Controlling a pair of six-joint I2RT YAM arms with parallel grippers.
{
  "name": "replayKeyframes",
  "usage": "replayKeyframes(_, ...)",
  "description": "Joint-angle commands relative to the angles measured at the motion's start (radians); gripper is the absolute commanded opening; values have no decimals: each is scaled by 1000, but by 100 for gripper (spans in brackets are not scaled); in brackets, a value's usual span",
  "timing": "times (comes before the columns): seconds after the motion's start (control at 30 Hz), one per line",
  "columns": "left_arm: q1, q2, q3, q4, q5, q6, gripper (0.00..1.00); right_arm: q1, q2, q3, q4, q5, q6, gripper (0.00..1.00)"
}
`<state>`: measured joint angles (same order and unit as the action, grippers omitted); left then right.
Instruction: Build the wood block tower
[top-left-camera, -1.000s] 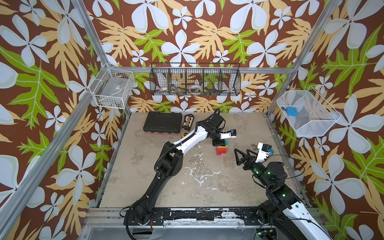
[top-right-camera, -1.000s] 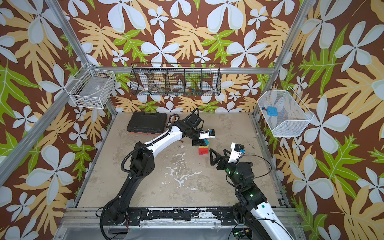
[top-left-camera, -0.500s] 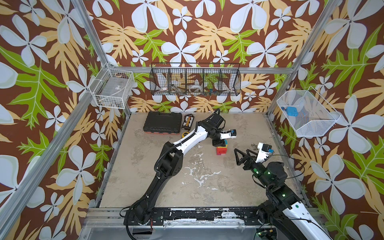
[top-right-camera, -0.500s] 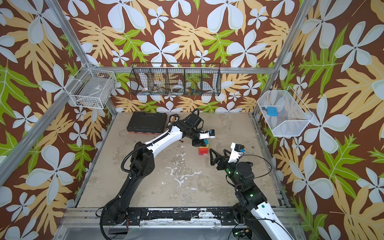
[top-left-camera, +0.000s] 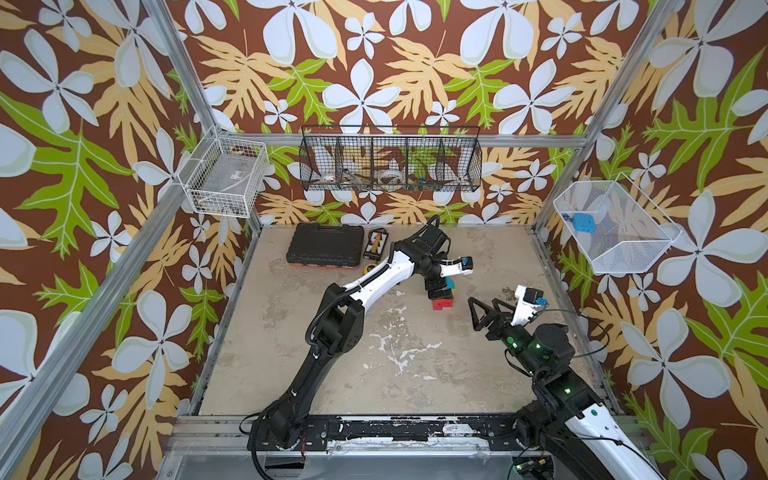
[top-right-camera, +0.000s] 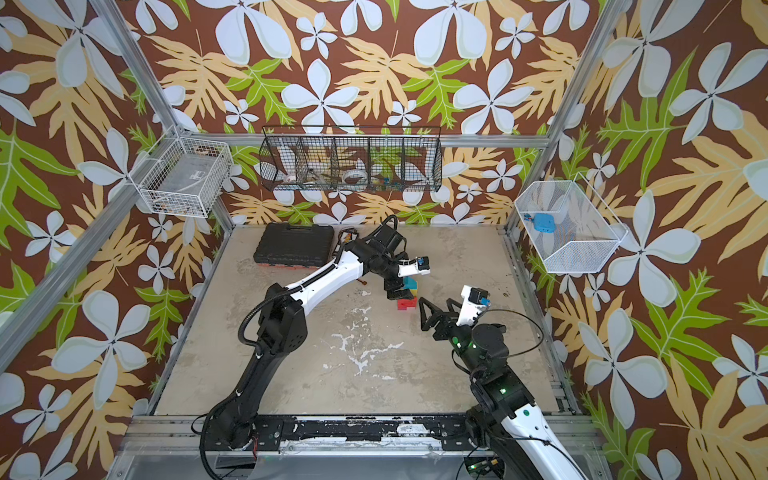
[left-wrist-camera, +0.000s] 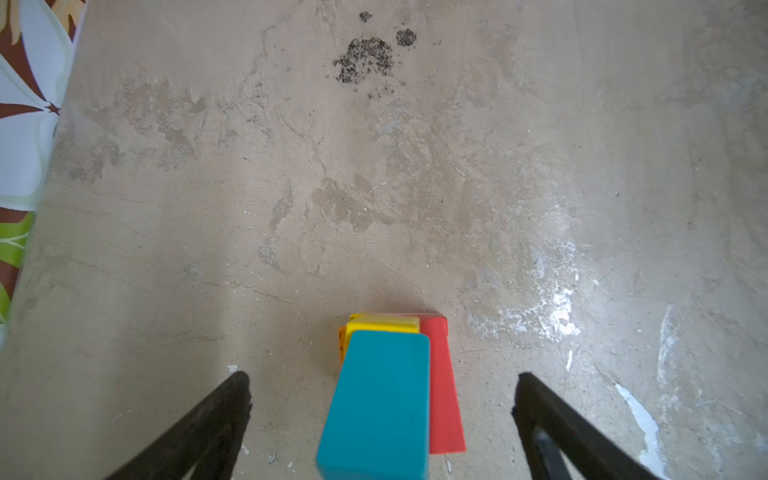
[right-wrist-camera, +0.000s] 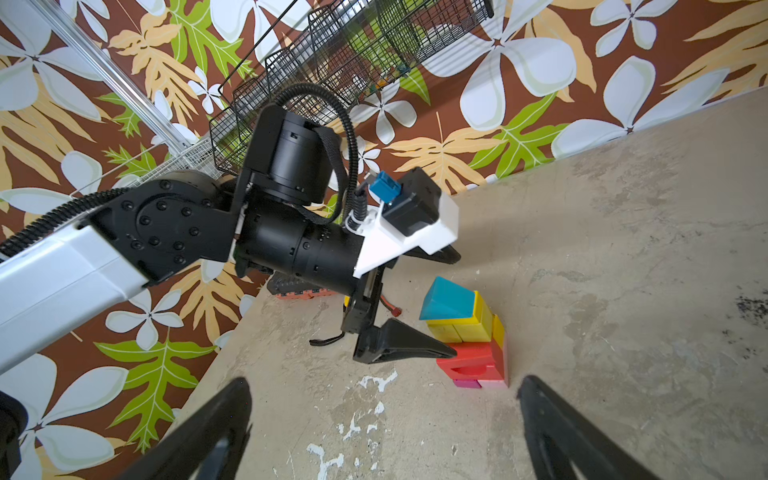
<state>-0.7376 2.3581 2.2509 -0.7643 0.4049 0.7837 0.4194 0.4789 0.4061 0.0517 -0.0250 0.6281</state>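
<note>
Moved: left gripper (left-wrist-camera: 382, 376) is letting go, its jaws now spreading wide on either side of the teal peak block (left-wrist-camera: 376, 399) rather than pinching it as 1 second before.
Unmoved: both arms are otherwise sitting where they were.
Idle: right gripper (right-wrist-camera: 384, 382) is hanging open and empty at 4 o'clock of the tower, apart from it.
Tower: the tower (right-wrist-camera: 473, 345) is standing free at 2 o'clock of the table's (top-left-camera: 374, 374) middle, teal over yellow, red and pink layers.
Done: stacking is looking finished; no loose blocks are showing.
Left: backing away without nudging the peak.
</note>
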Motion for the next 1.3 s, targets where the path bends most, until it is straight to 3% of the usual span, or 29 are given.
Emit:
replayKeyframes(0.0, -5, -93, -64, 54, 21, -43, 100, 0, -2, 8, 10, 19, -4, 100)
replayKeyframes(0.17, -19, -300, -285, 156, 58, -85, 100, -1, -15, 9, -15, 67, 5, 100)
replayKeyframes(0.27, -25, -476, -516, 304, 52, -141, 100, 0, -41, -8, -36, 123, 36, 100)
replayKeyframes(0.47, -6, -928, -1106, 852, -149, -445, 100, 0, -124, -86, -62, 272, 161, 100)
replayKeyframes(0.6, 125, -1210, -1393, 1062, -304, -693, 100, 0, -103, -130, 59, 352, 146, 100)
replayKeyframes(0.7, 290, -1384, -1595, 1184, -515, -894, 100, -2, -16, -179, 266, 437, -18, 100)
replayKeyframes(0.77, 388, -1453, -1730, 1271, -637, -994, 100, -2, 47, -172, 308, 576, -89, 100)
replayKeyframes(0.83, 461, -1492, -1843, 1340, -762, -1052, 100, -18, 127, -172, 421, 663, -218, 100)
replayKeyframes(0.9, 496, -1517, -1895, 1354, -835, -1042, 100, -63, 213, -180, 537, 669, -334, 100)
replayKeyframes(0.93, 500, -1523, -1909, 1360, -859, -1009, 100, -103, 262, -175, 559, 630, -367, 100)
replayKeyframes(1.0, 501, -1519, -1949, 1397, -894, -946, 100, -247, 366, -155, 546, 441, -373, 100)
replayKeyframes(1.07, 500, -1473, -2024, 1513, -906, -926, 100, -331, 453, -181, 610, 341, -358, 100)
replayKeyframes(1.2, 522, -1264, -2073, 1710, -946, -839, 100, -358, 637, -262, 867, 400, -433, 100)
replayKeyframes(1.27, 571, -1153, -2055, 1759, -838, -837, 100, -366, 719, -249, 911, 395, -448, 100)
